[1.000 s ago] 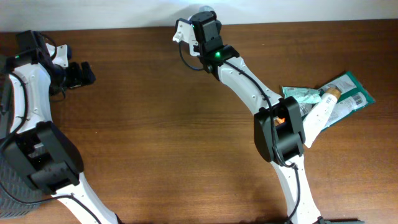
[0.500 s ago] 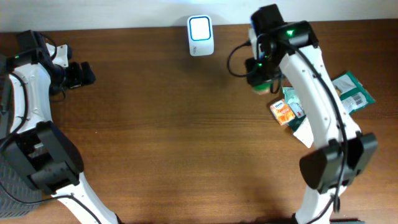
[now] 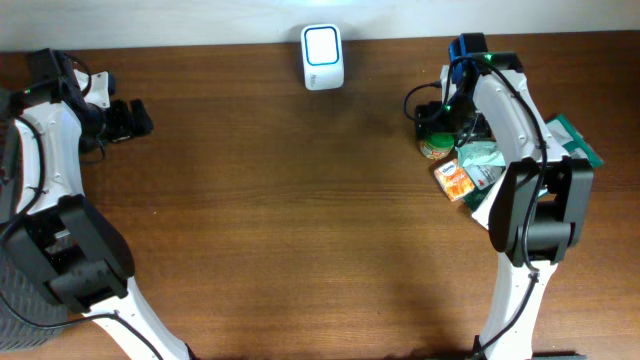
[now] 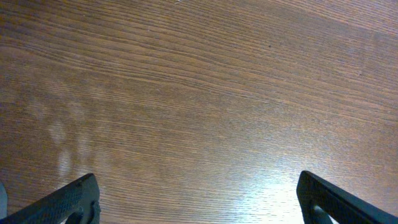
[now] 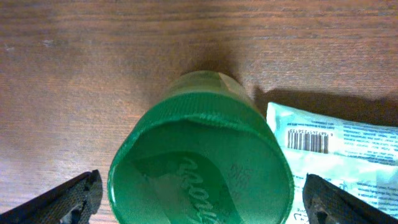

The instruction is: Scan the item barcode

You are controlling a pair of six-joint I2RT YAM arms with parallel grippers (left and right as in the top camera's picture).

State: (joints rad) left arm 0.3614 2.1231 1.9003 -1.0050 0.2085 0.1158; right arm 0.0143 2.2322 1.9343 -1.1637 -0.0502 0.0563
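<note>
On your tabletop [image 3: 280,220] the green-lidded jar [image 5: 202,162] stands free, no scan under way.
The packets [image 3: 560,150] lie heaped at the right, the scanner [image 3: 322,57] well apart at the far edge, the jar just left of the heap. Your right pincer [image 5: 202,202] straddles it, fully released. Your left pincer [image 4: 199,199] is released and empty. You cannot tell whether the jar is scanned.
</note>
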